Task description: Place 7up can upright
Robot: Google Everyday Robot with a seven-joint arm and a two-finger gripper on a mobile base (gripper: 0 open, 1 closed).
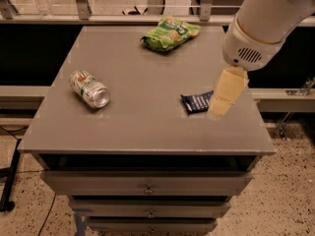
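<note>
Camera view: 7up can (pixel 89 89) lies on its side at table (pixel 147 127) left. Claw (pixel 220 106) hangs at the dark blue packet (pixel 196 103), right side. Cannot tell whether it is apart or together.

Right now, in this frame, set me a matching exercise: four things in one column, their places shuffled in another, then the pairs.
1. 7up can
2. green snack bag
3. dark blue packet
4. gripper

A. far edge of the table
B. over the table's right side, next to the packet
C. lying on its side, left
D. flat, right of centre

Pairs: 1-C; 2-A; 3-D; 4-B
</note>
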